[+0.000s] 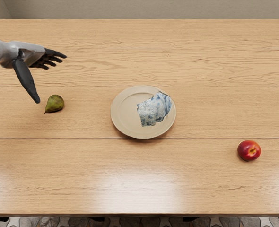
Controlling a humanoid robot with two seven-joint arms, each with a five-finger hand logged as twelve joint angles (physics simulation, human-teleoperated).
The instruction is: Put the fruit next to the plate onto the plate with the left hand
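Pear [54, 103] lies on its side, stem end pointing lower-left

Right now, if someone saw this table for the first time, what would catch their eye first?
Probably the beige plate at the middle of the wooden table, with a mottled blue-and-white lump on its right half. Next comes the left hand at the upper left, fingers spread, just above and left of a green pear that lies to the left of the plate. A red fruit sits alone at the lower right.
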